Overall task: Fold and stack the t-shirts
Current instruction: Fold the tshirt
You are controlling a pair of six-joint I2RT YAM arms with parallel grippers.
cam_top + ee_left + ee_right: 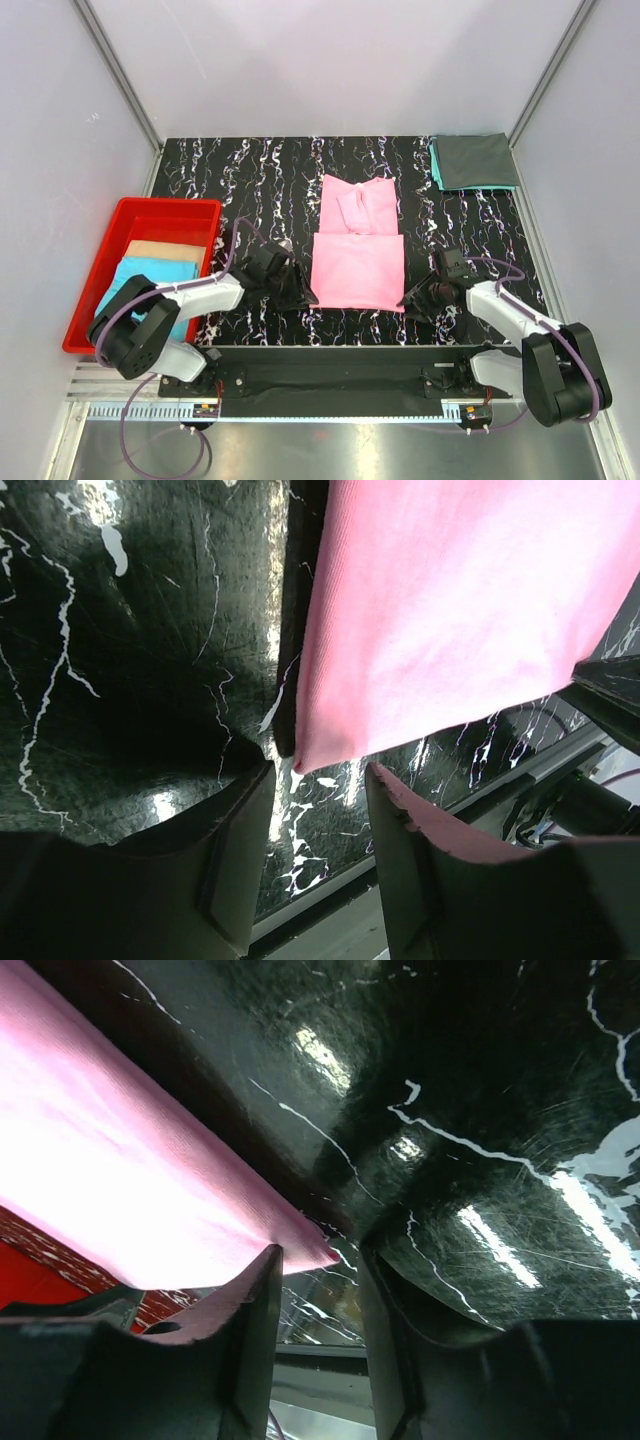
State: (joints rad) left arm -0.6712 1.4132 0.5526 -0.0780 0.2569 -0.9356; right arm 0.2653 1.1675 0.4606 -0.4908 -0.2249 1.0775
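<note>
A bright pink t-shirt (358, 255) lies partly folded in the middle of the black marbled table (260, 180), its near half a rectangle, its sleeves folded in at the far half. My left gripper (303, 293) is open at the shirt's near left corner (300, 762), the corner just ahead of the gap between the fingers. My right gripper (412, 297) is open at the near right corner (325, 1252). A dark grey shirt (475, 160) lies folded on a teal one at the far right corner.
A red plastic bin (150, 215) stands at the left edge and holds a light blue cloth (145, 285) and a tan one (163, 250). White walls enclose the table. The metal rail with the arm bases runs along the near edge.
</note>
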